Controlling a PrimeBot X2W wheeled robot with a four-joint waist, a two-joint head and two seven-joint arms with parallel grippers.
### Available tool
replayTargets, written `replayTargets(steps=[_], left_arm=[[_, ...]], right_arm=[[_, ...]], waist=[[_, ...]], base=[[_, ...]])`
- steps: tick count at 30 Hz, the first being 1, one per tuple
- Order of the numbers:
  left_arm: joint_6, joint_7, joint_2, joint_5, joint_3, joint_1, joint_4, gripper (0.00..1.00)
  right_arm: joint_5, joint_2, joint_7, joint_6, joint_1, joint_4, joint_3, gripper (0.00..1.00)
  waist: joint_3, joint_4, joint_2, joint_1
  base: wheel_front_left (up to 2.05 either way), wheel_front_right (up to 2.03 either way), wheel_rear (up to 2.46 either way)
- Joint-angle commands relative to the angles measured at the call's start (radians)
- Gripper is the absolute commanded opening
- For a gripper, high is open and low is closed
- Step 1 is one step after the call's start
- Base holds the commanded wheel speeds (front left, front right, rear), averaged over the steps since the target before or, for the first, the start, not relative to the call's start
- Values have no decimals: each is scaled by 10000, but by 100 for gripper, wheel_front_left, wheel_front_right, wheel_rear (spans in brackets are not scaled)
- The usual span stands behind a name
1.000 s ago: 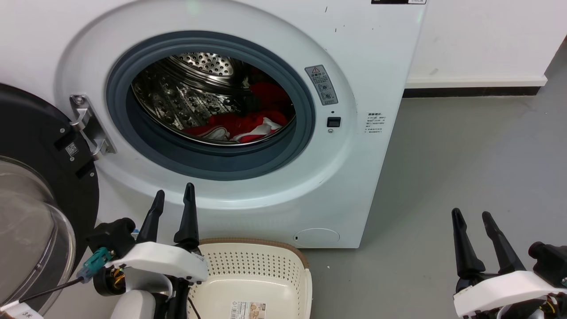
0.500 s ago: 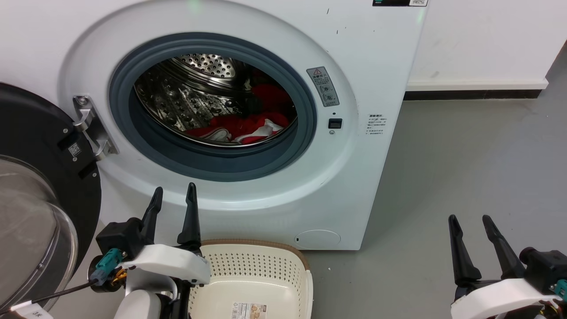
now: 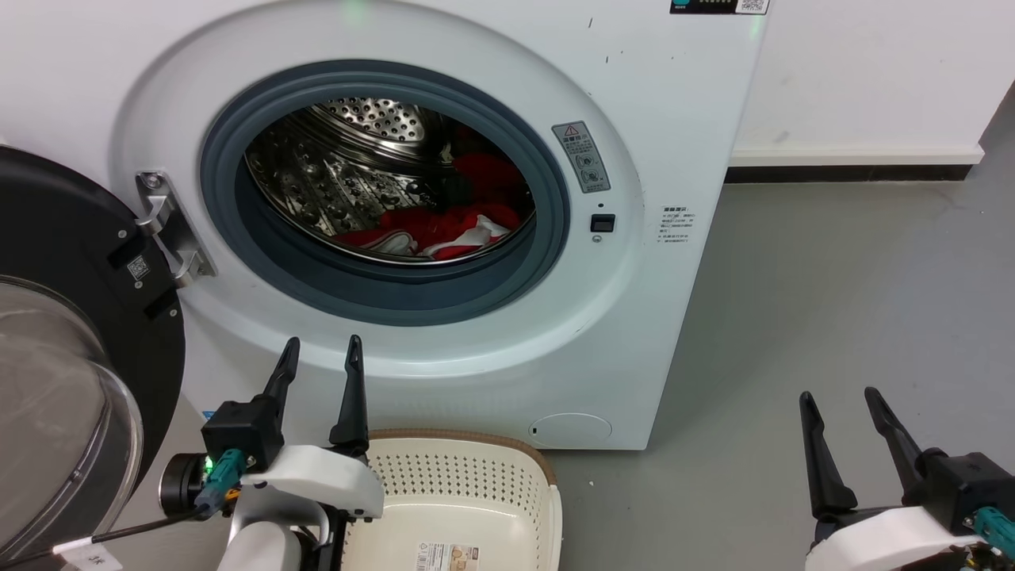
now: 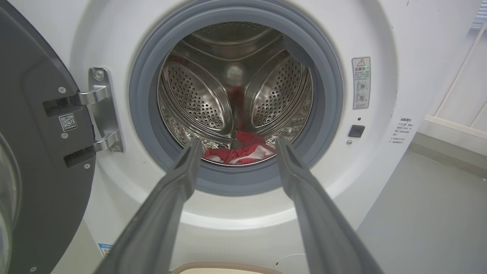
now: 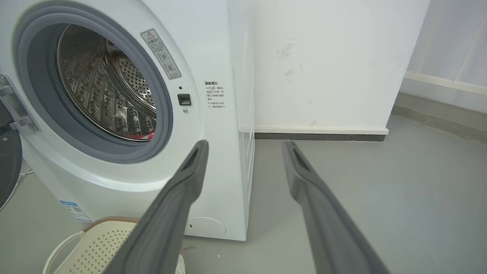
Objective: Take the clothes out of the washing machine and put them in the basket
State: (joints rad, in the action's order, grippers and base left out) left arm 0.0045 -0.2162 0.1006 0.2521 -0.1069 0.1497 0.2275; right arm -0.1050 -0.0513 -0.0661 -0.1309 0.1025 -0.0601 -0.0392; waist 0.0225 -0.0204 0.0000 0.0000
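Head view: left gripper [image 3: 323, 341], fingers parted, empty, below washing machine [image 3: 674, 119] opening; wrist has rolled slightly in the last second. Right gripper [image 3: 838, 392] parted, idle. Red clothes [image 3: 432, 224] unmoved in drum; basket [image 3: 476, 438] unfilled. Retrieval judged not begun.

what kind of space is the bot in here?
Looks like a bare laundry or utility corner, maybe a test room: a front-loading washer with its door open, a basket on a grey floor, plain white wall.

The right gripper [image 5: 245, 147], fingers spread, points at grey floor [image 5: 399, 198] beside the washing machine [image 5: 198, 57] and basket [image 5: 99, 239].
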Motion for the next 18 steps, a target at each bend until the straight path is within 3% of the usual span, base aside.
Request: replayTargets(steps=[1,18], left_arm=[[47,-112,50,-254,-53,183,48,100],[133,-485,-22,-1307,-207,234,347,100]], right_arm=[[307,13,-73,3,53,-122,28,100],[1865,18,-265,5,220,-204,107,100]], waist=[[1,-9,0,0],[32,-94,0,0]], base=[[0,0,0],[0,0,0]])
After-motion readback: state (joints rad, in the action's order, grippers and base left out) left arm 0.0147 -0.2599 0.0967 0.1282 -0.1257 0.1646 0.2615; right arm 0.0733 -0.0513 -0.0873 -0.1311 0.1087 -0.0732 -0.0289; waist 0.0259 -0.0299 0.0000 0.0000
